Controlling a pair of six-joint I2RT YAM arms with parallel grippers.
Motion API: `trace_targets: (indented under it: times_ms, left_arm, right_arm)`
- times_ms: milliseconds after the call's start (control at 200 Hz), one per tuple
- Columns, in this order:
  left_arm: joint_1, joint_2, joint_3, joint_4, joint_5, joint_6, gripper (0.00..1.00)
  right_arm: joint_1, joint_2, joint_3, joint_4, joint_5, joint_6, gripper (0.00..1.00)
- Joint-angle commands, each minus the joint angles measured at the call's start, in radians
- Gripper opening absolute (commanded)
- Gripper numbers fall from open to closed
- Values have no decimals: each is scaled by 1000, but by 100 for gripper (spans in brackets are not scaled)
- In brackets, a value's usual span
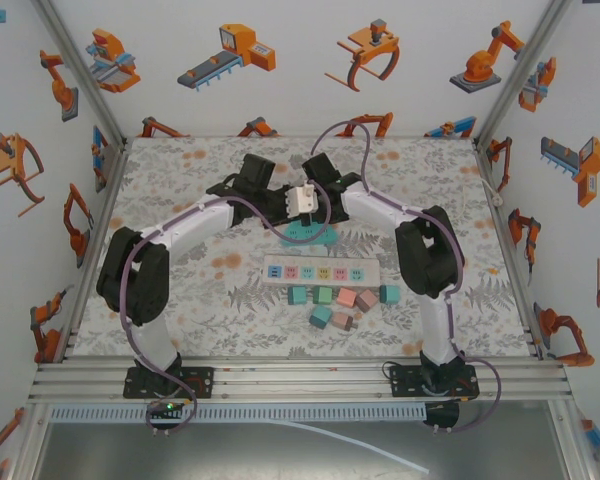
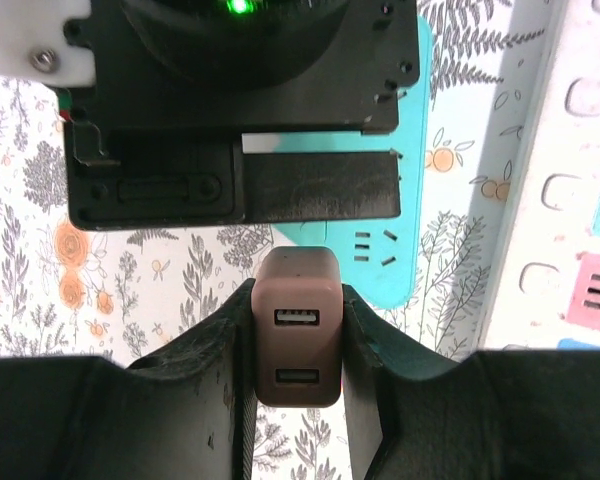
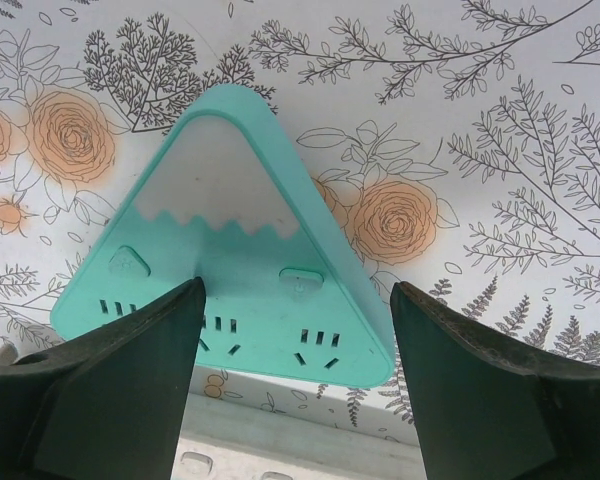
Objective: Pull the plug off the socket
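The small mauve-brown USB charger plug (image 2: 298,345) sits pinched between the two dark fingers of my left hand (image 2: 298,300), one finger flat against each side of it. Its face with two USB ports, one above the other, is turned toward the wrist camera. I see it held up over the bench, with the teal triangular plastic socket block (image 2: 425,240) lying behind and below it. Several of the block's slots show beside the plug.

From the right wrist, that same teal block (image 3: 242,240) lies flat on the floral-printed bench (image 3: 500,120), point away from me, its rows of slots open along the near edge. My right hand (image 3: 298,295) is partly open, its right finger near the right end of that near edge. The left one overlaps the block's face, but I cannot tell whether either finger touches it.

In the overhead view both arms meet at the far middle of the bench, over the teal block (image 1: 310,234). Nearer to me lies a long white power strip (image 1: 320,271) with coloured outlets. Just in front of it is a loose cluster of small teal, pink and brown blocks (image 1: 342,305).
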Motion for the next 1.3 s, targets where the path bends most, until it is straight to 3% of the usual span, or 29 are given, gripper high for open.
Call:
trace_targets:
  times_ms: [0,225,356,531,601,751,946,1021,1147,1297]
  left_arm:
    - [-1,-61,-20,-34,8,15,13]
    - [0,-223,-133,38,55,-126,14]
    - [-3,-358,-248,125,51,-316,14]
    - [-10,-584,-444,373,28,-876,14]
    - [-37,-656,-513,432,-32,-1100,14]
    - [-130,-779,-593,288,-283,-1506,16]
    - [-222,-860,-794,295,-310,-1966,17]
    - [-251,-846,-870,381,-278,-2038,18]
    - [-286,-771,-900,419,-270,-2046,18]
    - [-294,-600,-951,662,-177,-2085,18]
  right_arm:
    - [-12,111,-56,-147,105,-27,69]
    - [-11,8,20,-134,-46,3,70]
    - [-14,-77,43,-98,-112,22,70]
    - [-26,-262,-61,51,-133,84,71]
    - [-39,-336,-127,116,-127,107,71]
    - [-68,-463,-232,175,-112,134,71]
    - [-91,-564,-330,191,-109,138,71]
    - [-95,-584,-358,192,-114,138,71]
    - [-97,-601,-393,191,-119,140,71]
    - [-97,-603,-398,171,-119,142,71]
